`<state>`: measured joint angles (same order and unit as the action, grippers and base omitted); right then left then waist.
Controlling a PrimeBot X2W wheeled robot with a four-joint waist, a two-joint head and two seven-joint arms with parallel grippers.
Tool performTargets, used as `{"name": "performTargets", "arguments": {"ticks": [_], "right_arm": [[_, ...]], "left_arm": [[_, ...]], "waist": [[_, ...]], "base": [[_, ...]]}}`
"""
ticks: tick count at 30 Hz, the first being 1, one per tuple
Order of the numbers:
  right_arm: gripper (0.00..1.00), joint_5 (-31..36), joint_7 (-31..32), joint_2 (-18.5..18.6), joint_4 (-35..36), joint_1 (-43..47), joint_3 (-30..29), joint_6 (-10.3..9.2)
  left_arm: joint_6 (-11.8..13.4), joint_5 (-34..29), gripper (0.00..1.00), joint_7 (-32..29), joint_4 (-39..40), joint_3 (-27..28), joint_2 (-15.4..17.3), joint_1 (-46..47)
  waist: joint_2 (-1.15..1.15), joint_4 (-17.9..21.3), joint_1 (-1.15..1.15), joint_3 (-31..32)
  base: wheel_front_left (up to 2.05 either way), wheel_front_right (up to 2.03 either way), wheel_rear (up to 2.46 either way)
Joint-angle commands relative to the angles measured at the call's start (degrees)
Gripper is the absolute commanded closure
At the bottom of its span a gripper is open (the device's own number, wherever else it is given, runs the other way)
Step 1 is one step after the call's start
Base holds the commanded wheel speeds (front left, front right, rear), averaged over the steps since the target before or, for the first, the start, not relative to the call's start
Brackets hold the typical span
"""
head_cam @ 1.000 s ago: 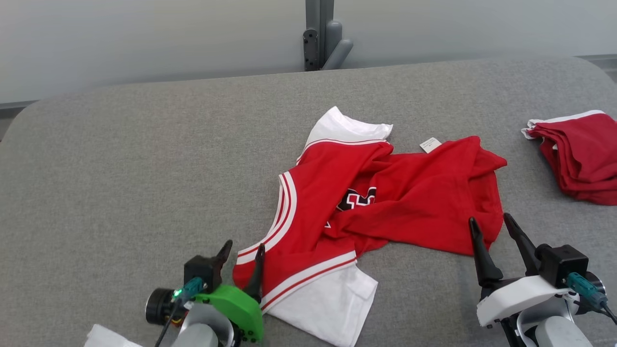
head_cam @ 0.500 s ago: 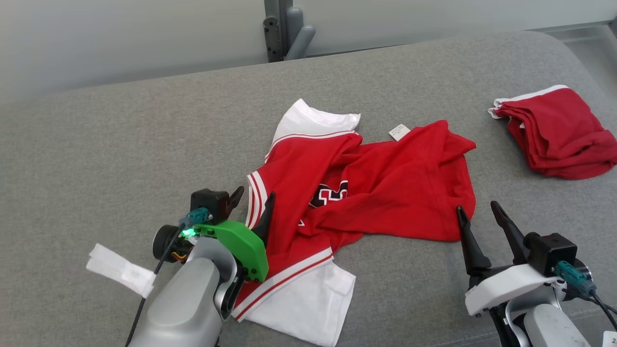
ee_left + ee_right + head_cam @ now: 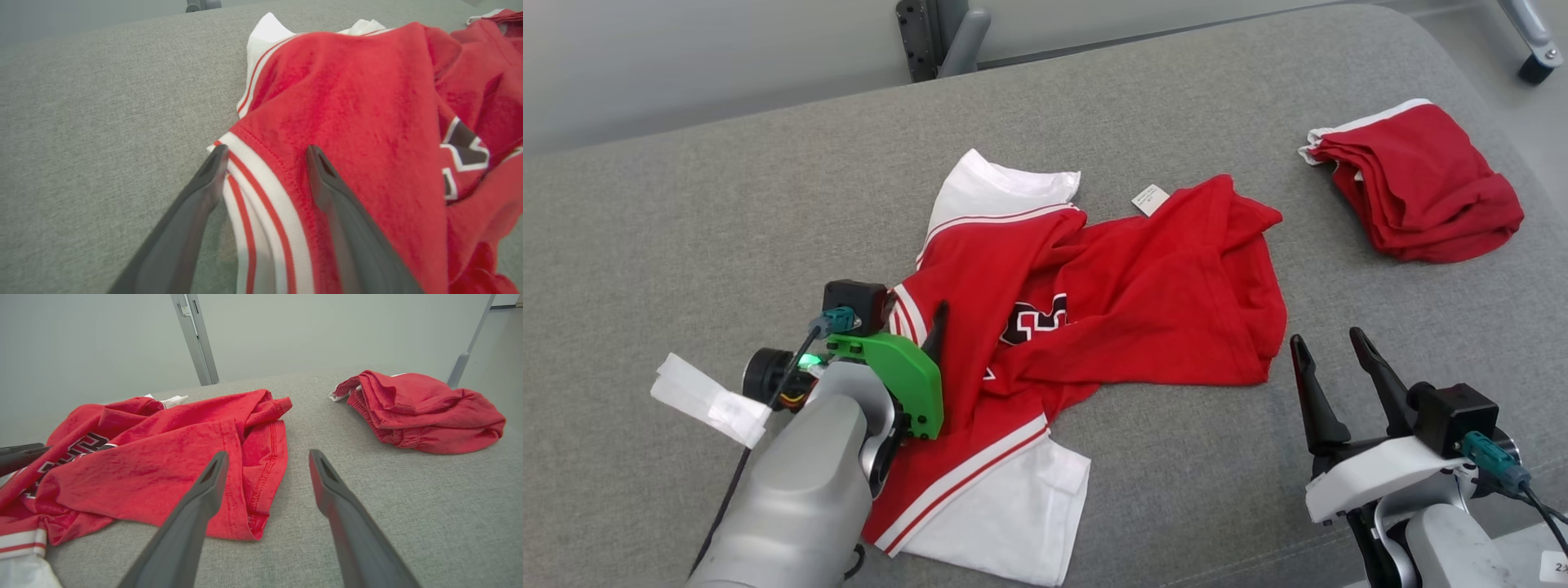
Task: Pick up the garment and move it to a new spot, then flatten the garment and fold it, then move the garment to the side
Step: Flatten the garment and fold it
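Note:
The garment [image 3: 1127, 286] is a red jersey with white sleeves and striped trim, lying crumpled in the middle of the grey padded table [image 3: 686, 220]. My left gripper [image 3: 915, 317] is open at its left side. In the left wrist view the striped red-and-white edge [image 3: 261, 192] lies between the spread fingers of that gripper [image 3: 267, 150], with one finger over the red cloth [image 3: 347, 102]. My right gripper [image 3: 1325, 336] stands open just off the garment's lower right corner, with bare table between its fingers [image 3: 268, 453]. The red hem [image 3: 261, 473] lies just beyond its left finger.
A second red garment [image 3: 1413, 188] lies folded at the table's far right [image 3: 421, 412]. A grey post [image 3: 931, 37] stands behind the table. A white tape tag [image 3: 707, 400] hangs on my left arm's cable. The table's right edge and a caster [image 3: 1535, 69] show at the top right.
The head camera has swung, shifting the whole picture left and up. My left gripper has advanced onto the garment's striped edge. The right gripper holds its place, still open.

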<state>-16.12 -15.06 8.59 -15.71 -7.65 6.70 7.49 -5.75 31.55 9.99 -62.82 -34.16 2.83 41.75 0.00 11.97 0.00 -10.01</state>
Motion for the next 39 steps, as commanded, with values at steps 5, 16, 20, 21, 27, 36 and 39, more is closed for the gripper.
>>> {"name": "performTargets", "arguments": {"ticks": [5,16,20,21,27,36,39], "right_arm": [[0.00,-0.31,-0.16,-0.05,0.30,-0.93,0.12,0.00],[0.00,-0.88,-0.16,0.12,3.49,-0.68,2.28,0.00],[0.00,-0.53,-0.16,0.59,5.63,-0.03,5.31,0.00],[0.00,-0.39,-0.16,0.73,5.91,0.13,6.19,0.00],[0.00,-0.18,-0.17,1.01,6.32,-0.38,8.81,0.00],[0.00,-1.01,-0.17,0.73,5.66,-0.10,11.38,0.00],[0.00,-0.41,-0.17,1.30,5.35,0.92,11.57,0.00]], "left_arm": [[0.88,-2.40,1.00,1.31,-4.09,-1.68,1.13,2.90],[2.84,-4.33,1.00,5.24,-2.85,-0.66,7.56,8.85],[2.97,-5.56,1.00,5.24,-1.57,-0.18,11.45,12.21],[2.99,-5.59,1.00,5.21,-1.23,0.01,12.42,12.96],[4.64,-7.19,1.00,5.22,1.69,1.41,16.78,16.53],[6.21,-6.15,0.00,5.17,7.56,6.86,19.17,11.89],[7.89,-7.08,0.00,5.17,14.71,9.76,19.50,7.62]], "waist": [[0.00,0.84,0.00,-1.24],[0.00,-0.10,0.00,-2.97],[0.00,0.12,0.00,-3.89],[0.00,0.27,0.00,-4.14],[0.00,1.25,0.00,-5.61],[0.00,1.27,0.00,-5.78],[0.00,-0.01,0.00,-5.16]], "base": [[0.00,0.00,0.00],[0.00,0.00,0.00],[0.00,0.00,0.00],[0.00,0.00,0.00],[0.00,0.00,0.00],[0.00,0.00,0.00],[0.00,0.00,0.00]]}}
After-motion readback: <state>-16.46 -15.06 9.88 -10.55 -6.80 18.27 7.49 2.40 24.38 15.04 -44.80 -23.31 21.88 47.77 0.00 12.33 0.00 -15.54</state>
